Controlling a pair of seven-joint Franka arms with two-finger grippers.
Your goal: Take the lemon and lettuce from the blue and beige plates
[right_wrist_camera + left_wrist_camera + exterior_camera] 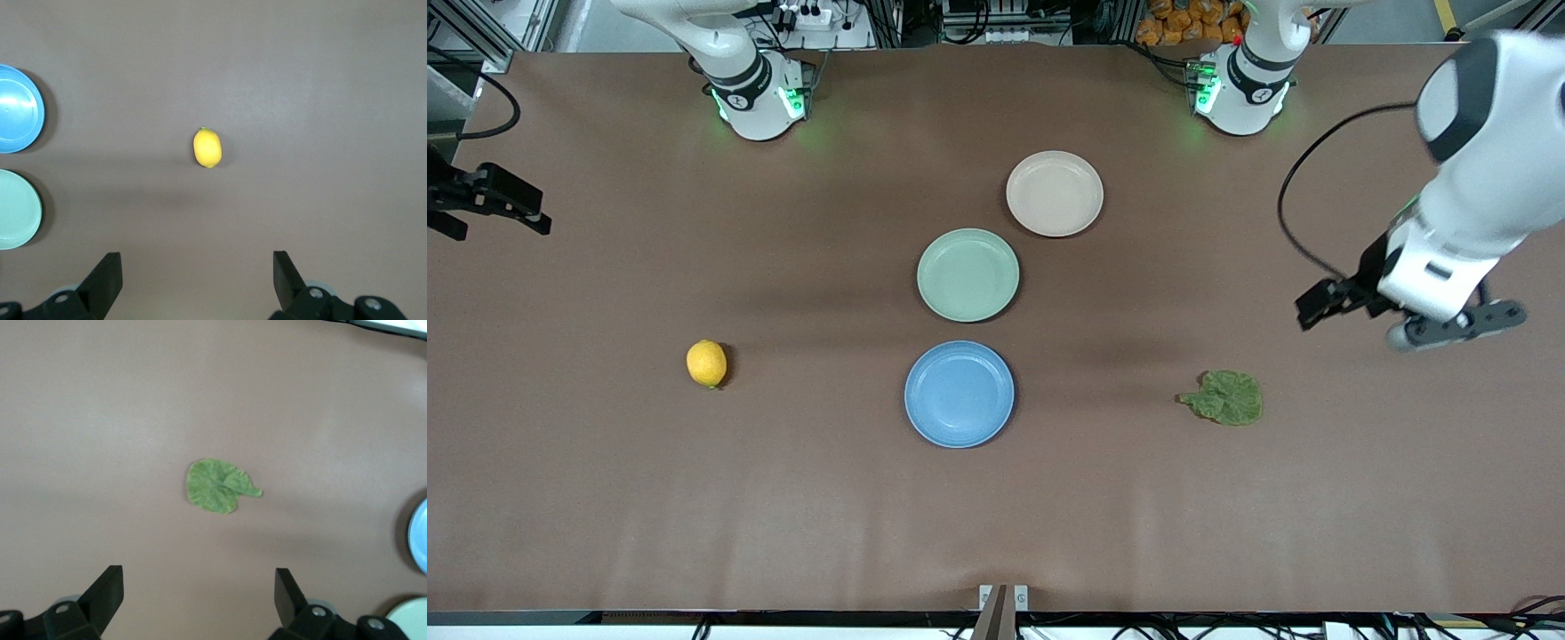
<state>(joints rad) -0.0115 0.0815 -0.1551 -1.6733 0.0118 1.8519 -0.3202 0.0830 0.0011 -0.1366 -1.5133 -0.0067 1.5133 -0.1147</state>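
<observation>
The lemon [707,364] lies on the bare brown table toward the right arm's end; it also shows in the right wrist view [207,147]. The lettuce [1224,397] lies flat on the bare table toward the left arm's end, also in the left wrist view [217,487]. The blue plate [959,394] and the beige plate [1055,193] hold nothing. My left gripper [1323,302] [199,593] is open and empty, high over the table by the lettuce. My right gripper [532,210] [197,277] is open and empty, high over the table's edge at the right arm's end.
A pale mint-green plate [967,274] with nothing on it sits between the blue and beige plates. The three plates form a line down the middle of the table. A black cable [1303,169] hangs from the left arm.
</observation>
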